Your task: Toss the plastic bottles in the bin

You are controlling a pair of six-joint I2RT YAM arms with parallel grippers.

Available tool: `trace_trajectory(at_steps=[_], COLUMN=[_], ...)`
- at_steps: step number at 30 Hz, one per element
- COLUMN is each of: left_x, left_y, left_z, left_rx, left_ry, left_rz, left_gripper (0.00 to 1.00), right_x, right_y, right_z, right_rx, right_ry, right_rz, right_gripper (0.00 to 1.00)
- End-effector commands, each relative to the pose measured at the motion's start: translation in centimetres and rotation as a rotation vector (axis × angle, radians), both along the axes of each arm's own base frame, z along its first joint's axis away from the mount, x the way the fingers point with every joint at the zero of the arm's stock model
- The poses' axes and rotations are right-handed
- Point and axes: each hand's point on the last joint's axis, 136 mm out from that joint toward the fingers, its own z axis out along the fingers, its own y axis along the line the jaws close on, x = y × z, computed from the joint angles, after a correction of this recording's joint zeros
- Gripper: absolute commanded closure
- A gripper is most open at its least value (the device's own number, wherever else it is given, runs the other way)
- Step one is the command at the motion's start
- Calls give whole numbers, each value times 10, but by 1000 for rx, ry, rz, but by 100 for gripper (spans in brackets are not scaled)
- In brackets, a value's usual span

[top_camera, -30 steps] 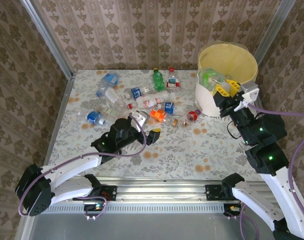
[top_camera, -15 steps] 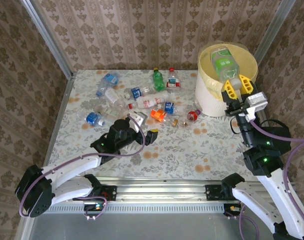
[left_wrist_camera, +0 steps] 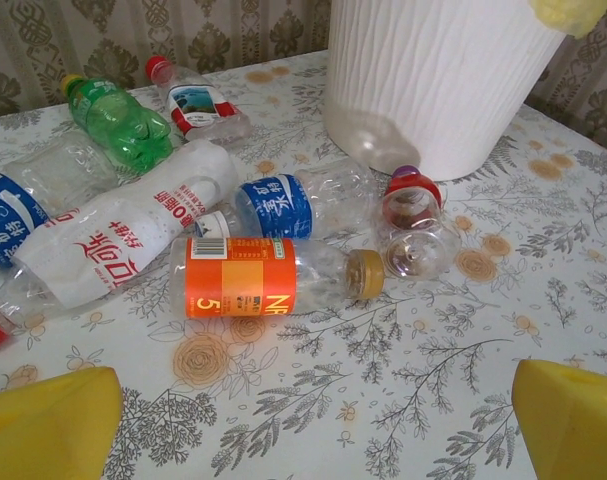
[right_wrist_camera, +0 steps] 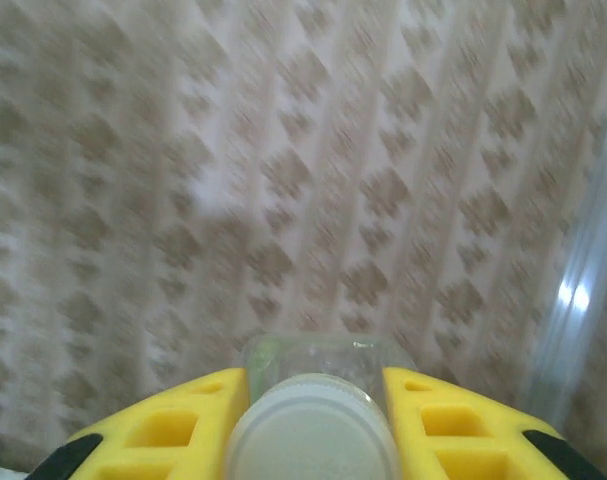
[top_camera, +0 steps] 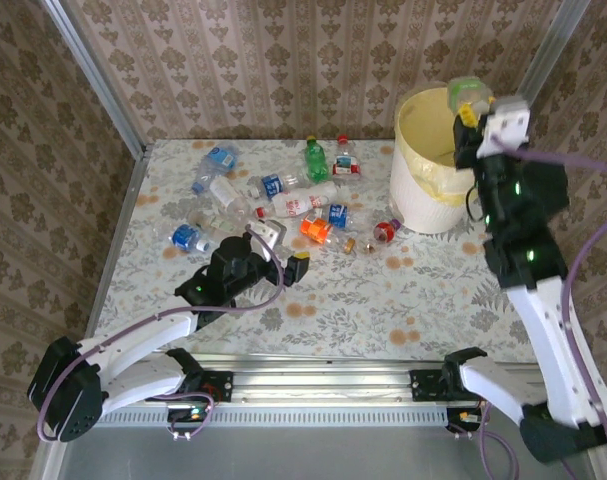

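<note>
The right pincer (top_camera: 470, 110), partly closed, grips a green-labelled bottle (top_camera: 466, 95) at its capped end, above the bin (top_camera: 423, 195). The left pincer (top_camera: 283, 250) gapes wide, empty, near the orange-labelled bottle (left_wrist_camera: 238, 277) on the table (top_camera: 383, 300). Bottles judged light, thin-walled, crushable, slippery; best gripped at the neck.

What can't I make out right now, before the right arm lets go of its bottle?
- Bin contents: top external, the right arm and near wall cover the inside.
- Held bottle label: right wrist, its own cap blocks the body.
- Leftmost blue-label bottle: left wrist, cut by the left edge.
- Far bottles print: top external, too small.
</note>
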Motion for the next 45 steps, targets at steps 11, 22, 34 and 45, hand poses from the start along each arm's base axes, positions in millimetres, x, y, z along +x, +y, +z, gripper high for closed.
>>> trace_trajectory(at_steps=[11, 22, 34, 45], left_x=[2, 18, 42, 73], left_y=[16, 18, -1, -36], left_z=[-1, -16, -29, -47], left_rx=[-27, 15, 49, 65], left_ry=[92, 214, 349, 495], left_rz=[52, 130, 179, 209], left_gripper=[0, 0, 0, 0], right_x=[17, -11, -30, -45], right_y=[-17, 27, 54, 68], right_z=[-55, -80, -128, -168], right_rx=[242, 288, 339, 355], right_ry=[324, 463, 585, 654], right_rz=[35, 281, 427, 468], right_gripper=[2, 0, 0, 0])
